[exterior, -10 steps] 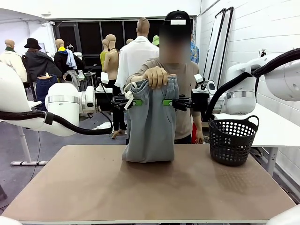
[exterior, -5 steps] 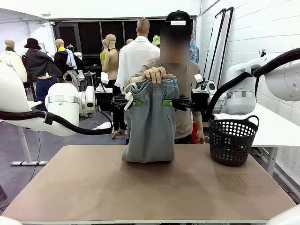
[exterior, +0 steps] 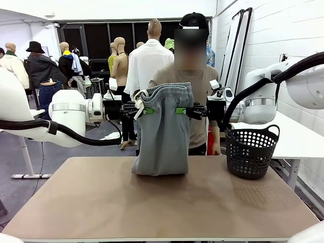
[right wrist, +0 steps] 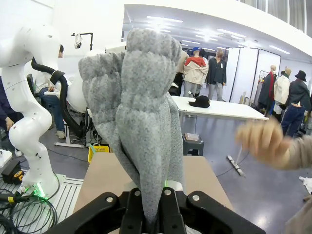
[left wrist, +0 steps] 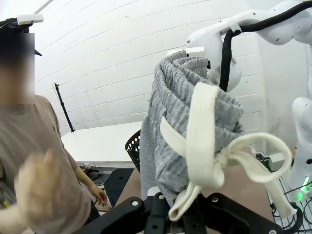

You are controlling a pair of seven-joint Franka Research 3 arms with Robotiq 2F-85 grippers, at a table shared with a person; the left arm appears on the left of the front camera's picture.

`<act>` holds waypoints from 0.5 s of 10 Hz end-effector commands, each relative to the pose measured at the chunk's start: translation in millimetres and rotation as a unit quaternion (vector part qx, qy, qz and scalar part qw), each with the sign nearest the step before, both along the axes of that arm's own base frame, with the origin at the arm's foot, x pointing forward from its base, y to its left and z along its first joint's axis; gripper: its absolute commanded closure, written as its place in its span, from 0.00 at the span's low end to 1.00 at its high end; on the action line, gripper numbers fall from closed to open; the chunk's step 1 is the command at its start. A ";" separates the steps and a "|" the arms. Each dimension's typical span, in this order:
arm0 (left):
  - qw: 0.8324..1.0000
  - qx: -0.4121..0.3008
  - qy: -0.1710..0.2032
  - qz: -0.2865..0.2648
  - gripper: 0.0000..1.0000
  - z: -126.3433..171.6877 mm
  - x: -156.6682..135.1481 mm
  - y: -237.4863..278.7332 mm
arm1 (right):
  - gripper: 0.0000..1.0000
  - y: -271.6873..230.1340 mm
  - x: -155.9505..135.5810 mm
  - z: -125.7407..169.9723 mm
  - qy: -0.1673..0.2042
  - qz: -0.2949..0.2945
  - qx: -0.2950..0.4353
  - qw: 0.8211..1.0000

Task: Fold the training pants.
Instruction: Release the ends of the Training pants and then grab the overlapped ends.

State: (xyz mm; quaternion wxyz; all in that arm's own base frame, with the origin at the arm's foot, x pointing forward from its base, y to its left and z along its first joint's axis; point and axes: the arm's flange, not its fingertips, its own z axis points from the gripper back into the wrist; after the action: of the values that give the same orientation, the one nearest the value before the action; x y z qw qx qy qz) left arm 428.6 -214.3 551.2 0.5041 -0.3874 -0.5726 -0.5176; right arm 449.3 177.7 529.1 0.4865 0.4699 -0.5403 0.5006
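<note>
The light grey training pants [exterior: 163, 131] hang folded over, waistband up, their lower fold resting on the table [exterior: 162, 202]. My left gripper [exterior: 147, 111] is shut on the waistband's left side, where the white drawstring [left wrist: 209, 146] dangles. My right gripper [exterior: 181, 110] is shut on the right side. In the left wrist view the pants [left wrist: 180, 112] rise bunched from my left gripper [left wrist: 176, 214]. The right wrist view has the grey cloth [right wrist: 141, 112] pinched in my right gripper [right wrist: 150, 209]. The person's hand [right wrist: 263, 141] is off the pants.
A black perforated basket [exterior: 251, 151] stands at the table's right, far side. The person [exterior: 190, 76] stands behind the pants at the far edge. The near half of the brown table lies bare.
The person's hand, which held the top of the waistband, has let go and pulled back. The pants now hang from my two grippers alone. Neither arm has moved.
</note>
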 end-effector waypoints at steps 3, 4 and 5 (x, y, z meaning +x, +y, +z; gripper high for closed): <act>1.000 -0.004 -0.009 0.002 1.00 1.6 -0.7 -0.4 | 1.00 0.4 -0.7 2.2 -0.002 0.000 0.000 1.000; 1.000 -0.004 -0.009 0.002 1.00 1.6 -0.7 -0.4 | 1.00 0.4 -0.7 2.2 -0.002 0.000 0.000 1.000; 1.000 -0.004 -0.009 0.002 1.00 1.6 -0.7 -0.4 | 1.00 0.4 -0.7 2.2 -0.002 0.000 0.000 1.000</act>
State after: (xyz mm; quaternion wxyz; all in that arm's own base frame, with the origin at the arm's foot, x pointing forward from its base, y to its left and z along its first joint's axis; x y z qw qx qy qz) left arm 428.6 -214.3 551.2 0.5041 -0.3873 -0.5726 -0.5176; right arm 449.3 177.7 529.1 0.4865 0.4699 -0.5403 0.5006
